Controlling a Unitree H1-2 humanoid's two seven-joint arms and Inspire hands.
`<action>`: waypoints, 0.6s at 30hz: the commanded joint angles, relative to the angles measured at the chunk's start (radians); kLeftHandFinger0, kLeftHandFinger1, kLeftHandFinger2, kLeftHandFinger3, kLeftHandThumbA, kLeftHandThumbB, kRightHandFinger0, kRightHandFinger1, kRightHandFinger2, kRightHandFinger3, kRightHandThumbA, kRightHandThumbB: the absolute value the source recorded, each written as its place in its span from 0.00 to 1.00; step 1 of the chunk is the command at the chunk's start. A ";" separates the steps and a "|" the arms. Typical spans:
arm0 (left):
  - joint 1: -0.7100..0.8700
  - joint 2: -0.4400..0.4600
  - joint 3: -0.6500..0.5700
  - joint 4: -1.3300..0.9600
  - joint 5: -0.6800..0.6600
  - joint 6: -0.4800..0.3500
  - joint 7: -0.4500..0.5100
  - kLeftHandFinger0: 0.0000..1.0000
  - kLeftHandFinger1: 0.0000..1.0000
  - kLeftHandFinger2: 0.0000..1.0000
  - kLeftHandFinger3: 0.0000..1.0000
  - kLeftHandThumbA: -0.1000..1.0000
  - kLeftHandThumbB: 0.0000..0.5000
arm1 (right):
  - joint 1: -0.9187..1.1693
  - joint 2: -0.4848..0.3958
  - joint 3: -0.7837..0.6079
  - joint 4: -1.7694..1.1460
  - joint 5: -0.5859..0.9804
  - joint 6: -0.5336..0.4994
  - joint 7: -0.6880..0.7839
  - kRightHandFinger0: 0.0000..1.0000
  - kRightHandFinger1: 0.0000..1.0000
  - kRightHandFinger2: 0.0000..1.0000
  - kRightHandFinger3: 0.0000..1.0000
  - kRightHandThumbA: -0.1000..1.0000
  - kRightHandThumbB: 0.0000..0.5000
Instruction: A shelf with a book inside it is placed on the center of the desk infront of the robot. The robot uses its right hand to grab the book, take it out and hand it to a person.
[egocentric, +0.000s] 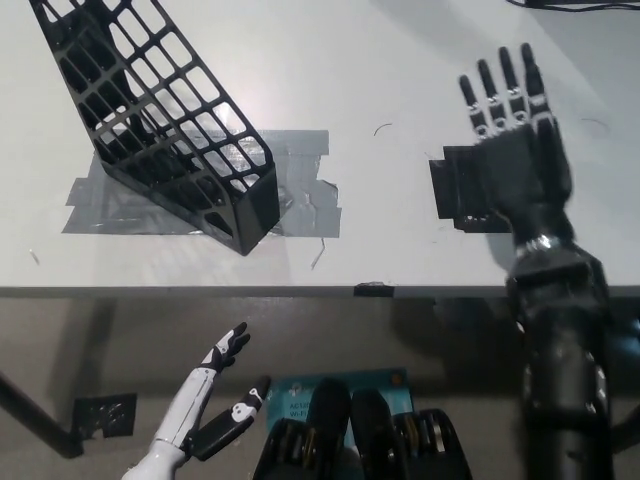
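Book: not in view. No cover, page or spine shows anywhere on the worktop (400, 60), in the shelf, or in either hand; no person shows either. Judged from this, the handover is done or nearly so.

Shelf (160, 120): black open-grid file rack, tilted, empty as far as its lattice lets one see. Stands well to the left of the right hand, on grey tape strips (300, 185) that fix it to the worktop.

Right hand (510, 140): black, raised over the worktop's right part, palm flat, fingers (500, 85) straight and spread apart, holding nothing. A dark flat patch (455, 190) lies on the worktop just beside and partly under the palm; whether marker or shadow cannot be told.

Left hand (215, 395): white, resting low beneath the worktop's front edge, far down and to the left of the right hand, fingers apart, empty.

Step in hand, as judged: clearing the emptied right hand away from the handover spot. To do it well, keep the fingers spread so nothing snags, draw the arm back on the right side, well clear of the shelf, and avoid brushing the worktop.
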 joint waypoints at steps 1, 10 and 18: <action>-0.023 0.015 0.014 -0.028 -0.022 -0.024 0.006 1.00 1.00 1.00 1.00 0.68 0.68 | 0.235 -0.102 0.188 -0.570 -0.079 0.098 0.123 1.00 1.00 1.00 1.00 0.89 1.00; -0.012 0.016 0.019 -0.025 -0.035 -0.019 0.002 1.00 1.00 1.00 1.00 0.71 0.68 | 0.557 -0.185 0.262 -0.554 -0.175 -0.036 0.257 1.00 1.00 1.00 1.00 0.97 1.00; 0.022 0.006 0.016 -0.015 -0.040 -0.039 0.005 1.00 1.00 1.00 1.00 0.74 0.66 | 0.688 -0.219 0.342 -0.321 -0.302 -0.173 0.295 1.00 1.00 1.00 1.00 1.00 0.97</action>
